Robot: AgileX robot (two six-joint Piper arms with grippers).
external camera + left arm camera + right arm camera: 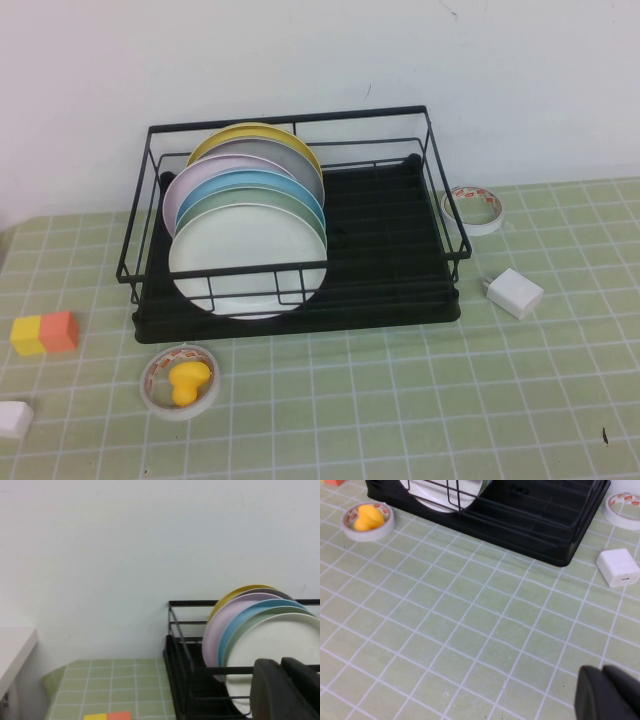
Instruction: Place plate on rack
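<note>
The white plate (248, 262) stands upright at the front of a row of several coloured plates in the black wire rack (400, 285). It also shows in the left wrist view (280, 640) and, partly, in the right wrist view (445, 492). My left gripper (281, 662) is shut and empty, off to the side of the rack (172, 630) and level with the plates. My right gripper (602, 672) is shut and empty above the green checked mat, in front of the rack (535, 522). Neither gripper shows in the high view.
A tape roll holding a yellow toy (180, 380) lies in front of the rack. Another tape roll (473, 208) and a white charger (514, 292) lie to its right. An orange-yellow block (45, 332) and a white object (12, 418) lie at the left.
</note>
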